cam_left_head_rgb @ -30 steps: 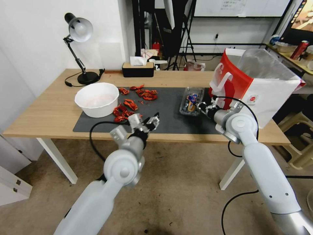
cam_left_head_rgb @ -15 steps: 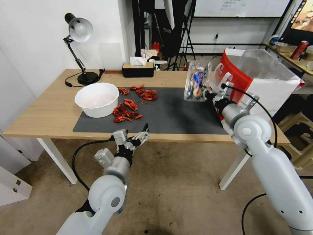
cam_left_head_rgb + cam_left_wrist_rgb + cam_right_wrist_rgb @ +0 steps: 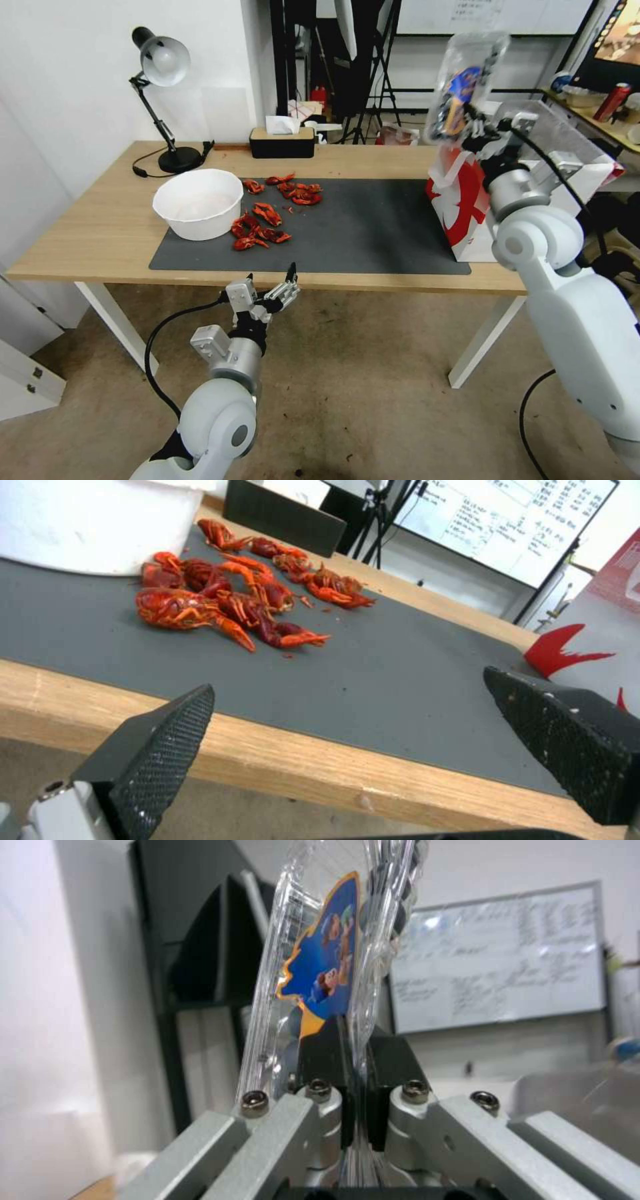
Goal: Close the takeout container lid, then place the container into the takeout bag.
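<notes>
The right gripper is clamped on the container, fingers pinched tight on its thin lower edge, as the right wrist view shows; the container stands on end above the fingers, long axis near upright, leaning a little toward the bag's side; its clear halves lie together, so the lid looks closed; it hangs high over the bag's near top edge, the liner and open mouth lying just beyond it, so I judge the drop depends on carrying it further over the mouth; the left gripper is far from the bag, low before the table edge, fingers spread wide and empty; the mat beside the bag holds crayfish and a bowl.
</notes>
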